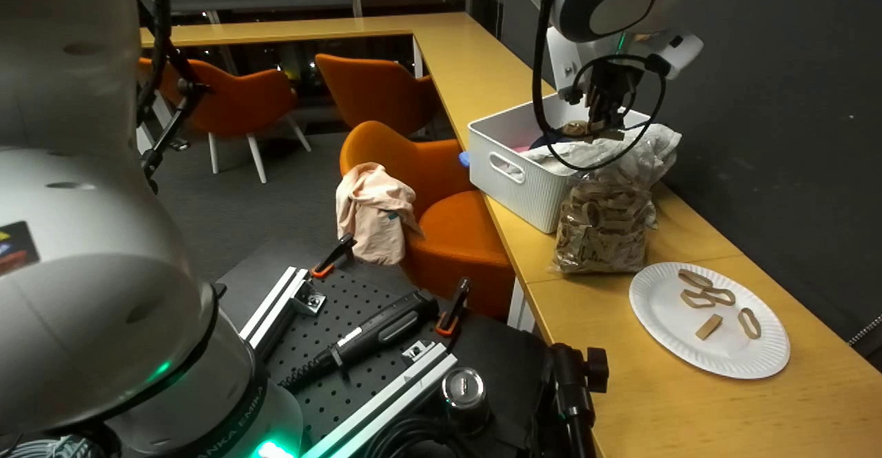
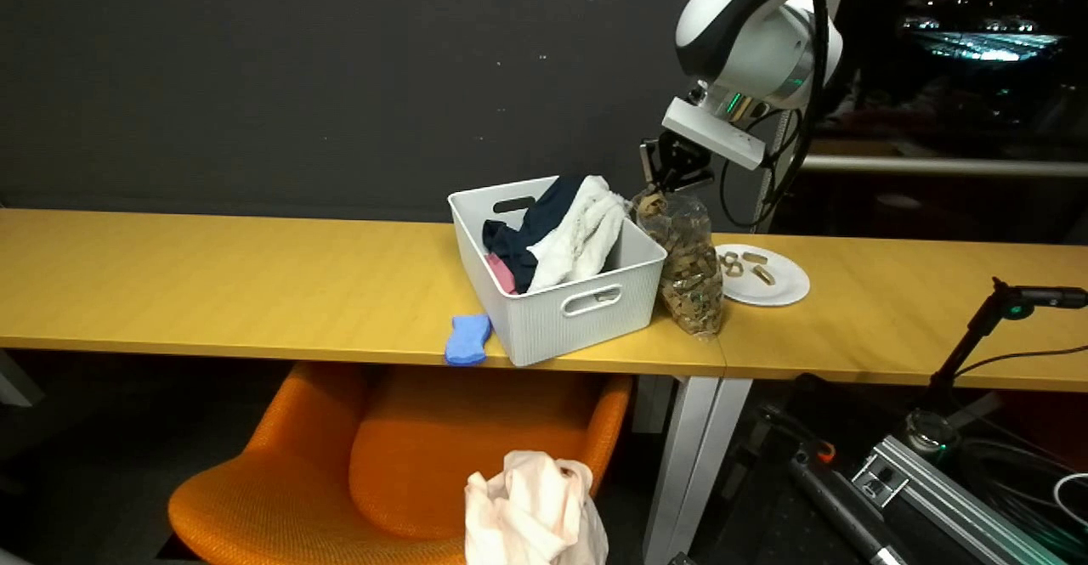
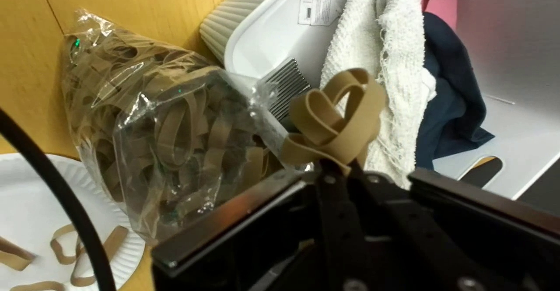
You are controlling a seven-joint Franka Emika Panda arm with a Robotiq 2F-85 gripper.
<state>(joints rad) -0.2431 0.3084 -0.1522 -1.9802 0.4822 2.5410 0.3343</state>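
Note:
My gripper (image 3: pixel 343 168) is shut on tan rubber bands (image 3: pixel 358 135), which curl in loops beyond its fingertips in the wrist view. In an exterior view the gripper (image 2: pixel 667 184) hangs over the top of a clear plastic bag (image 2: pixel 690 280) full of similar bands, beside the white bin (image 2: pixel 544 327). Whether the held bands touch the bag, I cannot tell. Inside the bin lie a white cloth (image 2: pixel 578 246), a navy cloth (image 2: pixel 544 215) and something pink (image 2: pixel 500 274). A white paper plate (image 1: pixel 665 324) with several loose bands (image 1: pixel 750 324) rests near the bag.
The wooden table (image 1: pixel 606 382) runs along a dark wall. A blue sponge (image 2: pixel 467 340) lies at the table's front edge by the bin. An orange chair (image 1: pixel 462 227) with a peach cloth (image 1: pixel 375 213) on it stands against the table. A black cable (image 1: pixel 544 65) loops round the wrist.

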